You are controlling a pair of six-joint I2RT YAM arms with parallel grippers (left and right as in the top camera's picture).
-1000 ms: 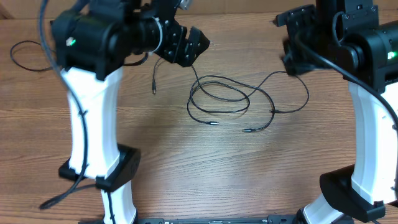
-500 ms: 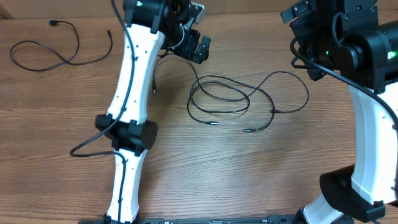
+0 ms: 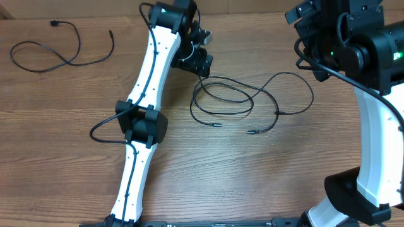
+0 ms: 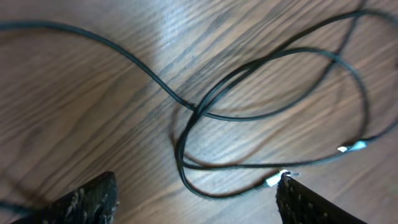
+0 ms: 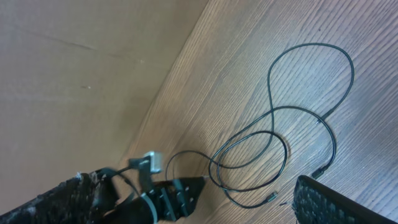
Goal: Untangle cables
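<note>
Status: the task is looking partly done.

One cable (image 3: 47, 53) is lying alone at the far left corner of the table (image 3: 252, 189), well apart from everything else. It is crossing nothing and is judged to be already separated.

The tangle (image 3: 224, 101) is lying at the table's centre. Its loops are overlapping and crossing one another at several places. Two metal-tipped plugs (image 3: 218, 125) are pointing out of its near side. How many cords are making up this tangle cannot be told.

The left gripper (image 3: 201, 62) is hanging at the far left edge of the tangle. In the left wrist view its jaws are standing spread and pinching nothing, with a crossing of the cords (image 4: 196, 112) lying on the wood ahead of them.

The right gripper (image 5: 189, 190) is hanging high at the right, well apart from the cables, its jaws spread and empty.

Remaining, by judgement: the whole centre tangle is awaiting separation, and no cord of it is being gripped yet.
</note>
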